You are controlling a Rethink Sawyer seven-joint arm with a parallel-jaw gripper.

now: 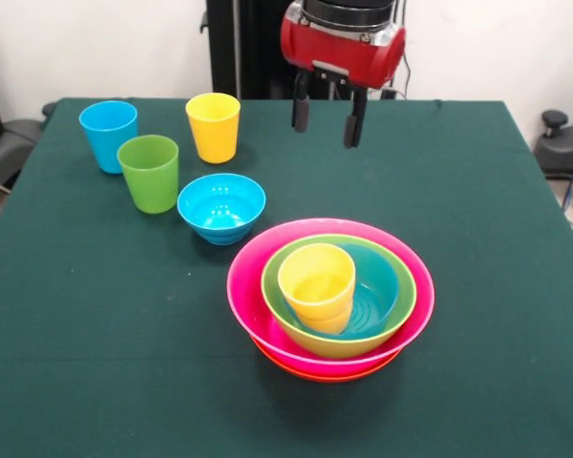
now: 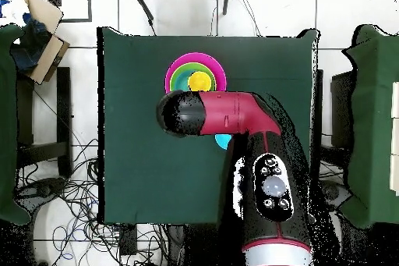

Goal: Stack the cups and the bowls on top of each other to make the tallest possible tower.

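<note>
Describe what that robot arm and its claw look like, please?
The arm is glossy red with black sections: rounded, tube-like segments, with a black domed cap at one joint. Seen from above, its lower part carries a black panel with round buttons and ends in a silver ring. The gripper hangs from a red housing with a black top and has two slim dark fingers, set apart.

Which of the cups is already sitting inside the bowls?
The squat yellow-orange cup, upright inside the nested bowls. The light blue cup, green cup and taller yellow cup all stand separately on the table.
</note>
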